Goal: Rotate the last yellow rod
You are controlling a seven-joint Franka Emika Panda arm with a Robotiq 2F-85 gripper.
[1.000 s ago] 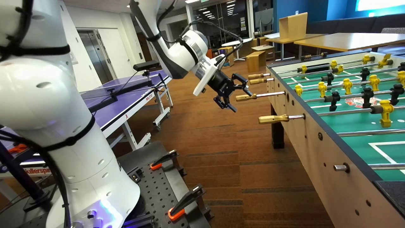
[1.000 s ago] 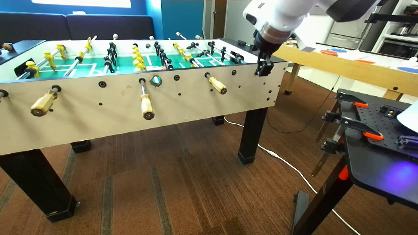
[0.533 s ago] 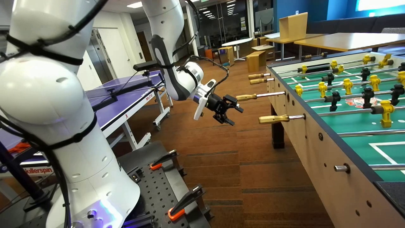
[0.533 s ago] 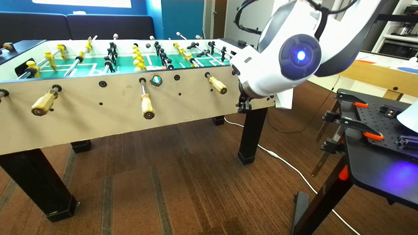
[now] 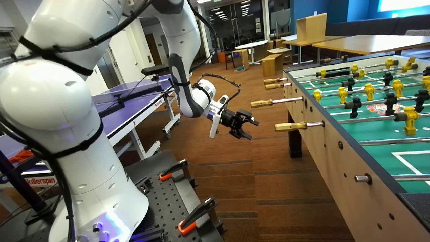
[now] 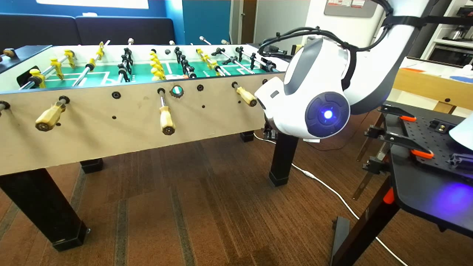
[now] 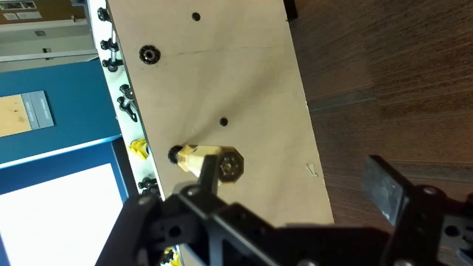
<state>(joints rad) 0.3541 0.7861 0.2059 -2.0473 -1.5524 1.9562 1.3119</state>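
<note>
The last yellow rod [image 5: 290, 126] ends in a tan wooden handle, the largest-looking one in this exterior view. It sticks out of the foosball table's side wall. It also shows in an exterior view [image 6: 245, 96] and in the wrist view [image 7: 231, 166]. My gripper [image 5: 252, 130] is open and empty, a short gap from the handle's end. In the wrist view the handle's end lies behind the left finger of my gripper [image 7: 292, 166], off-centre between the fingers. In an exterior view my gripper [image 6: 270, 132] sits low and right of the handle, partly hidden by the wrist.
The foosball table [image 6: 214, 114] has other tan handles, with one rod pulled out [image 5: 261, 103] beside the last one. A bare rod end [image 5: 362, 178] juts from the same wall. A purple table-tennis table [image 5: 124, 94] stands behind the arm. Clamps [image 5: 198, 215] hold my base plate.
My arm has come down. The gripper is lower, with the wrist turned to face the handle at a lower height, still open. The rods and handles look unmoved.
</note>
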